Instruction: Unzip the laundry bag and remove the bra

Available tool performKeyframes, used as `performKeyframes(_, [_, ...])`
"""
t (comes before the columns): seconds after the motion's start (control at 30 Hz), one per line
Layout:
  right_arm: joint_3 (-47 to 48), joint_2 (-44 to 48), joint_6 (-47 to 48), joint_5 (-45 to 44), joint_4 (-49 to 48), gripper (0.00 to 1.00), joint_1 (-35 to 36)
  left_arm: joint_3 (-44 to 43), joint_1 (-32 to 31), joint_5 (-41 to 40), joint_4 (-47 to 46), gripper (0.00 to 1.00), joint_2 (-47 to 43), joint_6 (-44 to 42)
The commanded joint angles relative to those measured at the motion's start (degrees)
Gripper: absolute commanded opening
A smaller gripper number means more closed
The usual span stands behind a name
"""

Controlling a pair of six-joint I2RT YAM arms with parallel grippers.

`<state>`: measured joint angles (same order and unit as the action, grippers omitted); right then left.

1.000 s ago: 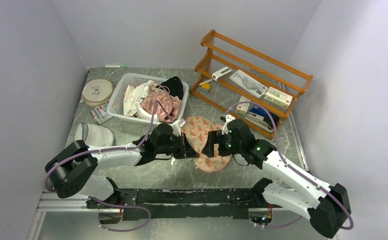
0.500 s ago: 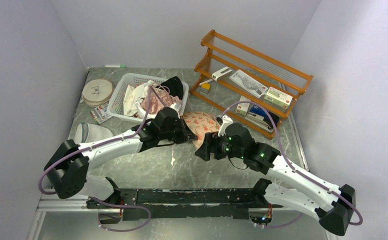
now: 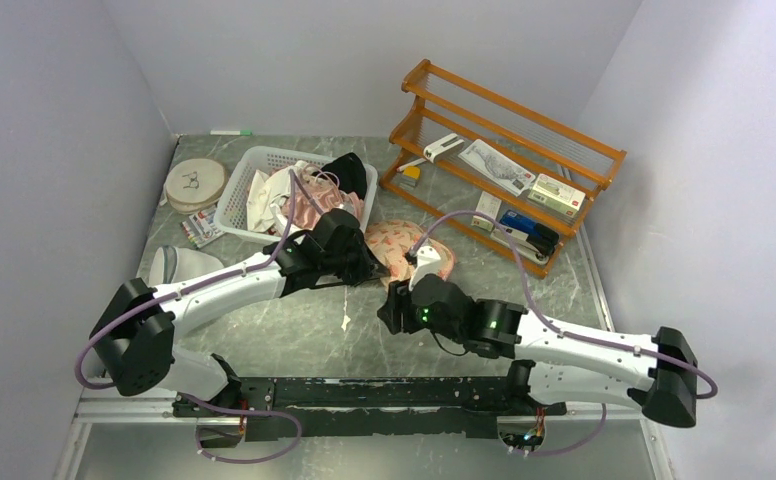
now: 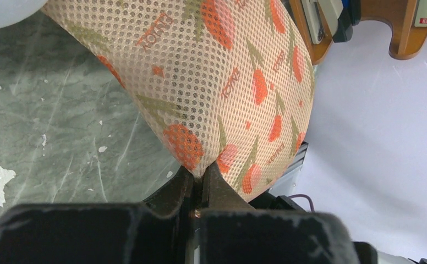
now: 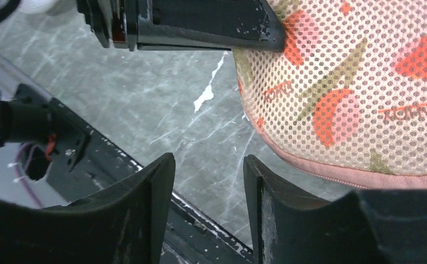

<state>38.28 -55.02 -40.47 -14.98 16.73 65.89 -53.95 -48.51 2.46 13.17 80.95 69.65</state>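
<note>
Left claw (image 4: pixel 200 175) was pinched tight on the laundry bag (image 4: pixel 217 71). Both fingertips were clamped on a fold of the mesh at its near edge. The rest of the bag spread out ahead of the claw and above it. I couldn't tell whether its underside touched the table (image 4: pixel 46 110).

Right claw (image 5: pixel 208 165) was partly spread and held nothing; only table showed through the gap. The bag sat just ahead and to the right of its right finger, apart from it. The pink zipper edging (image 5: pixel 338 175) ran along the side facing that claw. The left claw's black body was ahead of it, at the bag's edge.

From the top camera, the right claw (image 3: pixel 389 308) sat close to the left claw (image 3: pixel 372 272), on the side nearer the bases. The bag (image 3: pixel 409 250) lay beyond both. A white basket (image 3: pixel 239 195) of clothes was beyond the left claw, to its left. The wooden rack (image 3: pixel 509 150) stood past the bag, to the right.
</note>
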Motion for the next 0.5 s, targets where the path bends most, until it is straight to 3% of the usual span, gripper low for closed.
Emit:
performKeyframes(0.0, [-0.9,-2.5,-2.0,-17.0,-2.6,0.47,4.8,-1.9,0.7,-1.6,1.3,0.07,0.4,4.0])
performKeyframes(0.4, [-1.7,-13.6,-2.9,-33.9,-13.1,0.44,9.4,-2.0,0.9,-1.1,1.5,0.07,0.6,6.3])
performKeyframes(0.47, [-1.7,-15.0,-3.4,-35.3,-14.5,0.39,9.4,-1.6,0.8,-1.1,1.3,0.07,0.3,6.7])
